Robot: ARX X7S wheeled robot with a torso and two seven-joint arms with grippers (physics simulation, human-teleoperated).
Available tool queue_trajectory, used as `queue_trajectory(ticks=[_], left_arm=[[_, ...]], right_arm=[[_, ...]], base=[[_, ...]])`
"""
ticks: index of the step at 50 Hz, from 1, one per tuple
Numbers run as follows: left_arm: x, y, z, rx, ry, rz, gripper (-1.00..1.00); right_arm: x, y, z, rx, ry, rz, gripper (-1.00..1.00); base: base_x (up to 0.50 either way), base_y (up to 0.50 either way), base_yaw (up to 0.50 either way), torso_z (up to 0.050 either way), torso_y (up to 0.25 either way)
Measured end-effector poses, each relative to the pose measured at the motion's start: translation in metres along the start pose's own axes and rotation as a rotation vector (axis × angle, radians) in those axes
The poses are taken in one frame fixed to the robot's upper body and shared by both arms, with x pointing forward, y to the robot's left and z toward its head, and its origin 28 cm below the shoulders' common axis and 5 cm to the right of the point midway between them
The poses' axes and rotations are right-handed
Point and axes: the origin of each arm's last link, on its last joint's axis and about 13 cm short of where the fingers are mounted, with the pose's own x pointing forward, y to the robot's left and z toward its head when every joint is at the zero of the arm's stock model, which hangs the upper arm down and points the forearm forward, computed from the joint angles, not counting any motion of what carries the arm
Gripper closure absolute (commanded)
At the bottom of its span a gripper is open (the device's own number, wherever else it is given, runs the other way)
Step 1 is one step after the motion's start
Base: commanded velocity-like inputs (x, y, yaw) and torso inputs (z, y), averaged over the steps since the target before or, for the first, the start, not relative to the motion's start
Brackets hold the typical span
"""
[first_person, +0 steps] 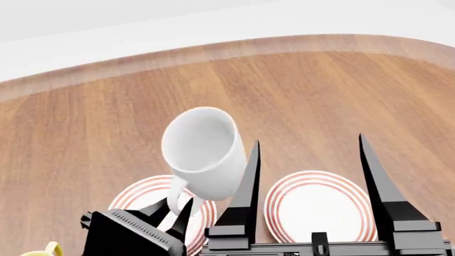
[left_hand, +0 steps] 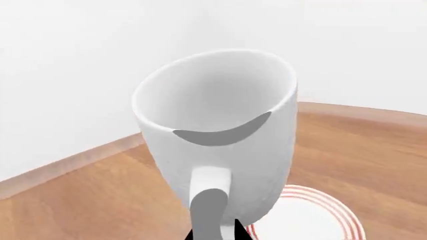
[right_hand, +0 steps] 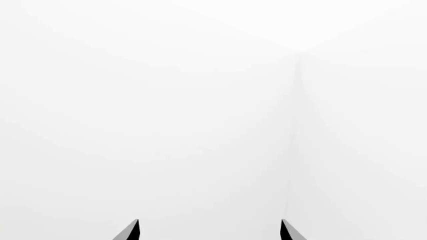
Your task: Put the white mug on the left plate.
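Note:
The white mug is tall, plain and all white. My left gripper is shut on its loop handle and holds it tilted in the air above the left plate, a white plate with red rings. In the left wrist view the mug fills the middle, my left gripper grips the handle, and part of a ringed plate shows behind it. My right gripper is open and empty, raised over the right plate. In the right wrist view my right gripper faces only white wall.
The round wooden table stretches beyond the plates to its curved far edge. A yellow handle of another mug peeks in at the near left corner. White walls lie behind the table.

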Motion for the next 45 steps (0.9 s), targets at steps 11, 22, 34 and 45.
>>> queue_trajectory(ticks=[11,22,34,45], left_arm=[[0.02,0.027,0.006,0.001,-0.004,0.103,1.0],[0.04,0.05,0.008,-0.002,0.016,0.183,1.0],[0.056,0.066,0.005,-0.004,0.04,0.247,1.0],[0.062,0.073,-0.003,0.001,0.09,0.288,1.0]], right_arm=[[0.0,0.0,0.0,0.001,-0.001,0.001,-1.0],[-0.001,0.0,0.001,0.002,-0.001,0.001,-1.0],[-0.001,0.0,0.0,0.003,0.0,0.002,-1.0],[-0.001,0.0,0.001,0.002,0.0,0.004,-1.0]], base=[[0.0,0.0,0.0,0.0,0.0],[0.0,0.0,0.0,0.0,0.0],[0.0,0.0,0.0,0.0,0.001],[0.0,0.0,0.0,0.0,0.0]])
